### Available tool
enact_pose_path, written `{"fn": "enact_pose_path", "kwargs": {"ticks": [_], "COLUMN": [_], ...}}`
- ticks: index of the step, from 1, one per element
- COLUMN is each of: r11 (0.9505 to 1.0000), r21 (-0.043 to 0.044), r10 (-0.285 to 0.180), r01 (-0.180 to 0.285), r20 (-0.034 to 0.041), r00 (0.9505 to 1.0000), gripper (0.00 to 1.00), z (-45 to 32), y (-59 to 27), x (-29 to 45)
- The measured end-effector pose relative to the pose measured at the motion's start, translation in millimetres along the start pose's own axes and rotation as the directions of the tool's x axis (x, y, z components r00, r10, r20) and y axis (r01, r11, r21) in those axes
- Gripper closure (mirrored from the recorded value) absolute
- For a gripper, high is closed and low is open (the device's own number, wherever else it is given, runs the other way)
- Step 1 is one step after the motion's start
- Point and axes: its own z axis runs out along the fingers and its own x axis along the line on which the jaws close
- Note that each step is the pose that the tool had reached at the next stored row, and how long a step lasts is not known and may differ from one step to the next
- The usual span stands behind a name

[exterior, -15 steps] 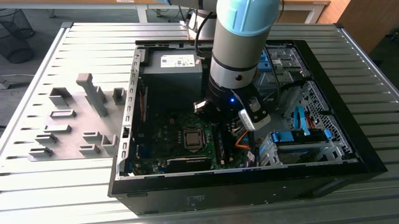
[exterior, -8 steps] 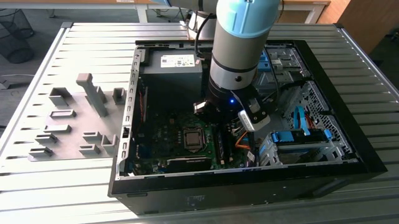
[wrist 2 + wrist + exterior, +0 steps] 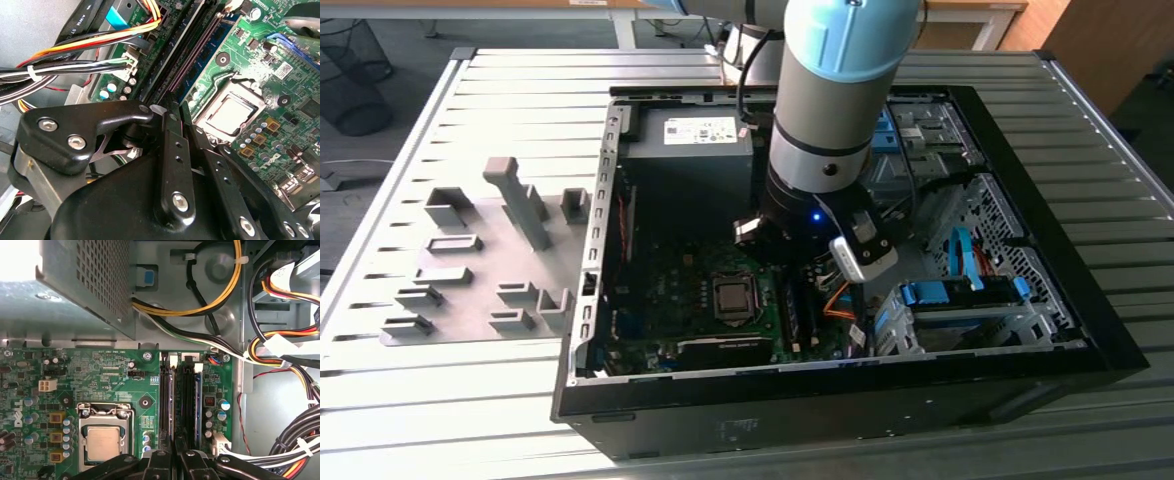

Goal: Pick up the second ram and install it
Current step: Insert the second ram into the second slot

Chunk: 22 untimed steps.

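In the exterior view, my grey and pale-blue arm reaches down into an open black computer case lying on a ribbed grey metal table. A grey moulded holder tray sits on the table towards the exterior view's left of the case. My wrist hangs over the green motherboard.

In the second wrist view, my black gripper hovers just above the long black memory slots, beside the silver square processor. The gripper is almost closed, but I cannot tell whether it is grasping anything.

In the first wrist view, the gripper lines up with the slots. A thin blue-green circuit-board ram stick stands seated upright in the slot nearest the bundled coloured cables. Whether this is the second ram I cannot tell.
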Motion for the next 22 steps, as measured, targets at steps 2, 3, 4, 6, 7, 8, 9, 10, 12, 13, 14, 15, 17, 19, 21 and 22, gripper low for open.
{"fn": "enact_pose_path", "kwargs": {"ticks": [2, 3, 4, 6, 7, 8, 9, 10, 12, 13, 14, 15, 17, 19, 21, 22], "r11": [1.0000, 1.0000, 1.0000, 1.0000, 1.0000, 1.0000, 1.0000, 1.0000, 1.0000, 1.0000, 1.0000, 1.0000, 1.0000, 1.0000, 1.0000, 1.0000], "r21": [-0.0002, -0.0002, -0.0002, -0.0020, -0.0028, -0.0032, -0.0034, -0.0034, -0.0035, -0.0039, -0.0041, -0.0050, -0.0052, -0.0050, -0.0048, -0.0049], "r10": [0.000, 0.000, 0.000, 0.000, 0.000, 0.000, 0.000, 0.000, 0.000, 0.000, 0.000, 0.000, 0.001, 0.002, 0.005, 0.007], "r01": [0.000, 0.000, 0.000, 0.000, 0.000, 0.000, 0.000, 0.000, 0.000, 0.000, 0.000, 0.000, -0.001, -0.002, -0.005, -0.007], "r20": [-0.0007, -0.0007, -0.0007, -0.0007, -0.0007, -0.0007, -0.0007, -0.0007, -0.0008, -0.0007, -0.0008, -0.0007, -0.0007, -0.0008, -0.0009, -0.0009], "r00": [1.0000, 1.0000, 1.0000, 1.0000, 1.0000, 1.0000, 1.0000, 1.0000, 1.0000, 1.0000, 1.0000, 1.0000, 1.0000, 1.0000, 1.0000, 1.0000], "gripper": [0.86, 0.86, 0.86, 0.86, 0.86, 0.86, 0.86, 0.86, 0.86, 0.86, 0.86, 0.86, 0.86, 0.86, 0.86, 0.86], "z": [0.2, 0.2, 0.2, 0.3, 0.3, 0.3, 0.3, 0.2, -0.5, -0.8, -1.4, -1.5, -1.5, -1.6, -1.3, -1.0], "y": [-0.1, -0.1, -0.1, -0.2, -0.3, -0.4, -0.5, -0.7, -1.0, -1.1, -1.1, -1.1, -1.1, -1.1, -1.2, -1.1], "x": [0.0, 0.0, 0.0, -0.1, -0.1, -0.2, -0.3, -0.4, -0.5, -0.5, -0.5, -0.5, -0.5, -0.6, -0.9, -1.1]}}
